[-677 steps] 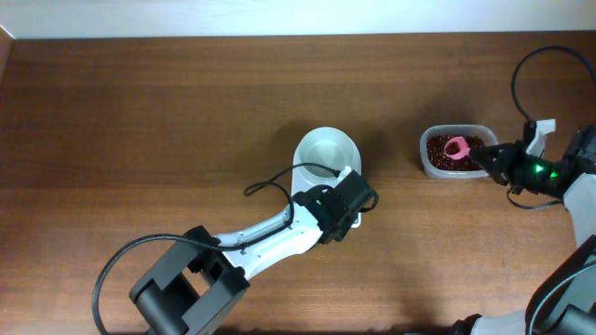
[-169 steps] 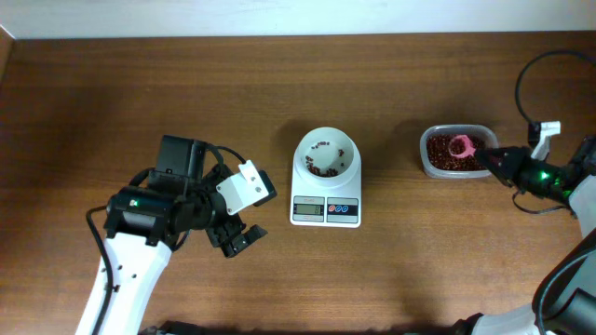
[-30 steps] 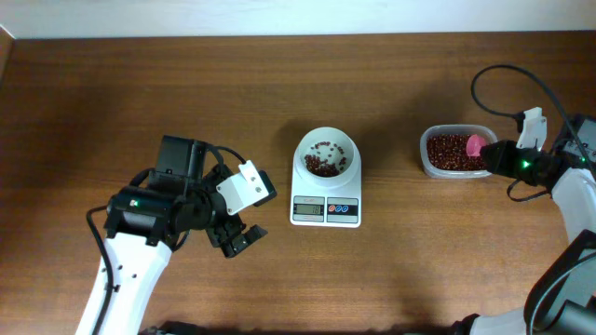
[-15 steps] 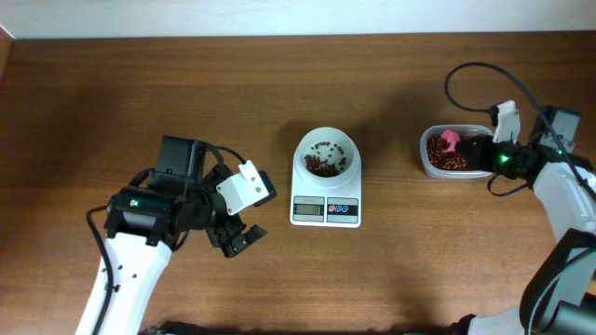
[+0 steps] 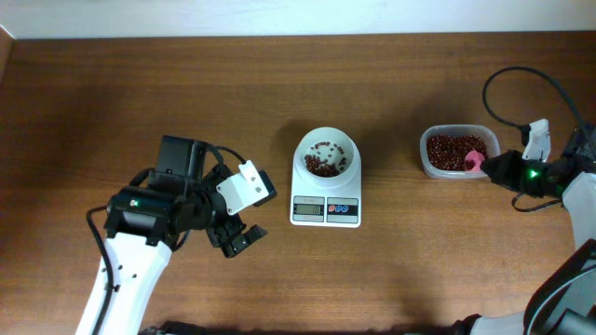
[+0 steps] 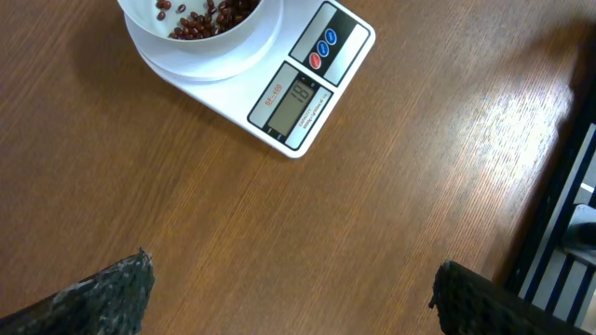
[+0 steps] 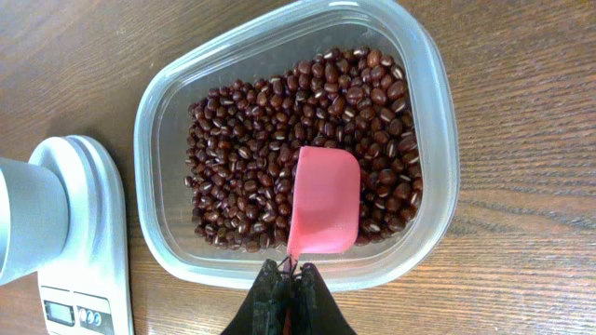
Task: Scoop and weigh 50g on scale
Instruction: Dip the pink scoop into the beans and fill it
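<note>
Okay, overhead: your scale (image 5: 325,211) sits centre of the table (image 5: 186,93), open wood around, left gripper (image 5: 237,240) well apart. Left wrist: gripper spread wide, empty; scale at top edge. Right wrist: right gripper (image 7: 289,287) pinched on pink scoop (image 7: 324,200), handle crossing container (image 7: 438,121) near rim.

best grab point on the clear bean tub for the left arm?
Likely the wall of the clear bean tub, pinched from above, one finger inside, one outside, at the end far from the right gripper, shut on the pink scoop over the near rim. Open top, thin upright wall suit that.
</note>
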Robot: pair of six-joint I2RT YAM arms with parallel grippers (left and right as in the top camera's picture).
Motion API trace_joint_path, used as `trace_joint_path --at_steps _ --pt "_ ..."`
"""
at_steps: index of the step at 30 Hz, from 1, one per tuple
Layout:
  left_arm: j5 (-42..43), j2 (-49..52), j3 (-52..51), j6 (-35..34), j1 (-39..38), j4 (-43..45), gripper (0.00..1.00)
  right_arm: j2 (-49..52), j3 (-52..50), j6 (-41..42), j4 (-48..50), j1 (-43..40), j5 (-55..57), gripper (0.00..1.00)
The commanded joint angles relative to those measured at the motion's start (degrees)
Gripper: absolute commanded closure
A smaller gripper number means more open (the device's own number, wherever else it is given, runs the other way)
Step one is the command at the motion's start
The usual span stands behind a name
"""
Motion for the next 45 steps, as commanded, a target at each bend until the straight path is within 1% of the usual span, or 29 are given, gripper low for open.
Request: trace_joint_path --at_steps 1,7,9,12,15,19,25,27,28,37,40,42,43,45 --pt "0.63 -0.07 -0.33 0.94 0.24 -0.09 0.01 -1.16 0.76 -0.94 -2.21 0.04 0.26 0.96" --pt "0.63 -0.07 -0.33 0.92 0.24 -0.07 0.01 -0.98 0.74 -0.90 -3.80 4.85 -0.46 0.96" --pt "0.63 -0.09 -0.33 0.94 0.24 -0.07 0.01 -0.98 0.74 -0.44 -3.85 5.60 -2.40 0.96" --pt "0.63 -0.07 -0.33 0.94 0.24 -0.07 0.01 -0.83 0.74 1.51 -3.85 5.57 -3.85 0.96" --pt "0.63 -0.07 -0.33 0.94 0.24 -0.07 0.01 1.09 0.74 1.49 -3.82 5.60 -5.16 0.96" --pt "0.63 -0.07 -0.33 0.94 0.24 -0.09 0.01 3.78 0.74 1.46 -3.63 5.60 -13.31 0.96" --pt "0.63 -0.09 -0.33 0.94 0.24 -0.07 0.01 5.46 0.59 1.49 -2.05 5.57 -14.19 0.96" --pt "0.63 -0.07 -0.33 0.94 0.24 -0.07 0.01 7.43 0.59 1.46 -0.52 5.42 -19.41 0.96" --pt "0.63 -0.07 -0.33 0.92 0.24 -0.07 0.01 7.61 0.59 1.46 0.55 5.35 -20.13 0.96" --pt "0.63 -0.07 -0.33 0.94 0.24 -0.07 0.01 7.65 0.59 1.49 2.67 5.35 -20.15 0.96" --pt "0.63 -0.09 -0.33 0.94 0.24 -0.07 0.01 7.65 0.59 1.53 2.69 4.11 -22.36 0.96" --pt "0.63 -0.09 -0.33 0.94 0.24 -0.07 0.01 7.65 0.59 1.88 2.64 1.33 -27.21 0.96" --pt "0.63 -0.07 -0.33 0.94 0.24 -0.07 0.01 7.65 0.59 3.48 2.62 0.22 -27.39 0.96" --pt "0.63 -0.07 -0.33 0.94 0.24 -0.07 0.01 7.65 0.59 4.09 2.62 -1.31 -27.39 0.96"
